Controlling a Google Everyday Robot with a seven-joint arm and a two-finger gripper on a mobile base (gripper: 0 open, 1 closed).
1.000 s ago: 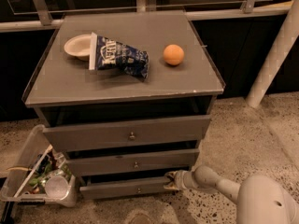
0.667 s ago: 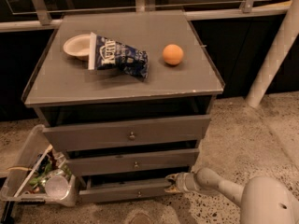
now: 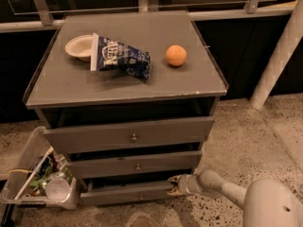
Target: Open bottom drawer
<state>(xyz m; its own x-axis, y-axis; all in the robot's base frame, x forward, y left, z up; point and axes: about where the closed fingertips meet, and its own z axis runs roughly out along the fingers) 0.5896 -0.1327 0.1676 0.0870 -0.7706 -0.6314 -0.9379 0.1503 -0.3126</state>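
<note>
Camera view is showing the slim grey wooden bottom drawer of the grey three-drawer cabinet sitting lowest, near the speckled floor, and it is now standing slightly further out than a second ago, with a dark gap showing above its front panel. That is suggesting the pull is working, though the drawer is looking only partly open and the task is probably still underway. The pale two-finger gripper is reaching in from the lower right and is resting at the right end of the drawer front, not at the tiny round metal knob in its centre; its fingers are spread. On the cabinet top, a dark blue crumpled snack bag is lying beside a white paper bowl, with a round orange fruit sitting well apart to the right. The bag is carrying white lettering, but it is not readable. A clear plastic bin of rubbish is standing left of the drawers.
</note>
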